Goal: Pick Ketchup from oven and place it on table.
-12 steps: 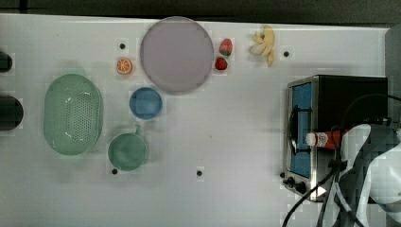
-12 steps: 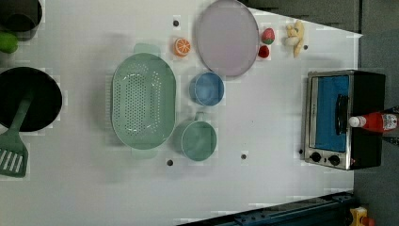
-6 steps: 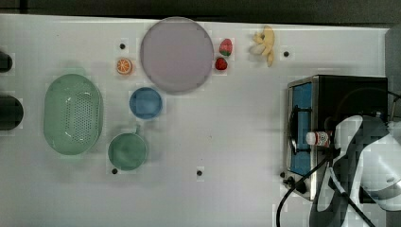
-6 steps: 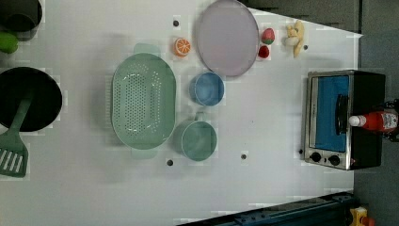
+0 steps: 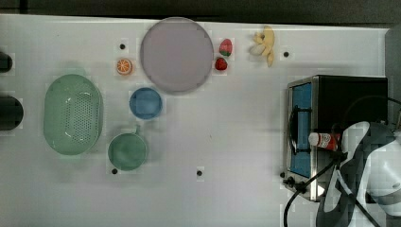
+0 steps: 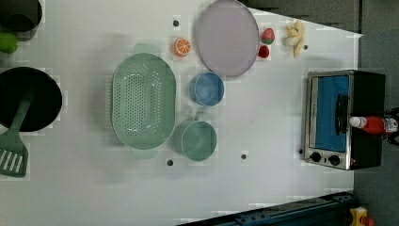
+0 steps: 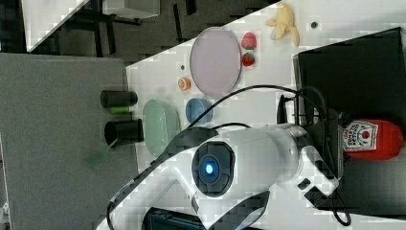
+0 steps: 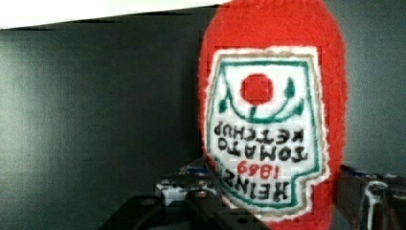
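Note:
The Ketchup (image 8: 273, 96), a red bottle with a white-and-red label, lies on its side on the black top of the oven (image 5: 350, 94), its white cap (image 5: 313, 138) over the front edge above the bluish door. My gripper (image 8: 275, 191) straddles the bottle's body, one finger (image 8: 191, 184) on each side, both pressed against it. In the top view the white arm (image 5: 373, 170) covers the bottle's rear half. The left view has the Ketchup (image 6: 374, 125) on the oven (image 6: 329, 113) at the left view's right. The right view has the Ketchup (image 7: 378, 139) beyond the wrist.
On the white table (image 5: 236, 142) stand a lilac plate (image 5: 176, 53), blue bowl (image 5: 145, 103), green cup (image 5: 126, 151), green colander (image 5: 72, 113), orange slice (image 5: 124, 66), two strawberries (image 5: 225, 47) and a banana (image 5: 265, 42). Black cables (image 5: 302, 189) hang by the oven's front.
The arm has come down a little over the oven and still covers part of the bottle. The fingers have closed in from wide open onto the bottle's sides. The bottle has turned slightly.

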You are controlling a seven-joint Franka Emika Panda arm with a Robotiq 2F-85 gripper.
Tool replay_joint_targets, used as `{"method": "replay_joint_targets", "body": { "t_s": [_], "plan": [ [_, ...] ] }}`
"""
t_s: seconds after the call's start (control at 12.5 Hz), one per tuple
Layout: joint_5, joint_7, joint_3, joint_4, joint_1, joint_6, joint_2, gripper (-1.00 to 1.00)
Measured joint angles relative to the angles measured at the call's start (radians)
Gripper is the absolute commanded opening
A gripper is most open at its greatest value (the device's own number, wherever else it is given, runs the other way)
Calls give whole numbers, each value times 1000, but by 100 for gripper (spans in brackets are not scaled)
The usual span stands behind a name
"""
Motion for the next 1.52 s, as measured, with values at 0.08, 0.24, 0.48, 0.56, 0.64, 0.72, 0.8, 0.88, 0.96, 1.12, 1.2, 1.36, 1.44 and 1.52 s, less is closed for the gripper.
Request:
{"method": "replay_joint_targets", "body": {
  "t_s": [0.08, 0.24, 0.48, 0.56, 0.64, 0.72, 0.8, 0.88, 0.96, 1.12, 1.2, 1.36, 1.44, 1.52],
  "plan": [
    [0, 0, 6, 14, -7, 10, 7, 29],
    [3, 0, 10, 38, -9, 17, 22, 29],
    [-65, -11, 14, 78, 10, -43, 13, 29],
    [-85, -38, 12, 104, 26, -85, 4, 29],
    [-84, -54, 23, 133, 38, -171, -19, 29],
    [-78, -60, 46, 177, 45, -259, -51, 29],
    [-78, -69, 54, 228, 69, -354, -83, 29],
    [-87, -80, 65, 264, 96, -421, -128, 29],
    [-95, -88, 83, 292, 121, -469, -180, 29],
    [-94, -108, 165, 343, 153, -533, -280, 29],
    [-89, -108, 223, 360, 163, -541, -325, 29],
    [-69, -108, 300, 373, 200, -527, -374, 29],
    [-87, -108, 354, 378, 201, -529, -378, 29],
    [-96, -109, 411, 370, 201, -526, -377, 29]
  ]
}}
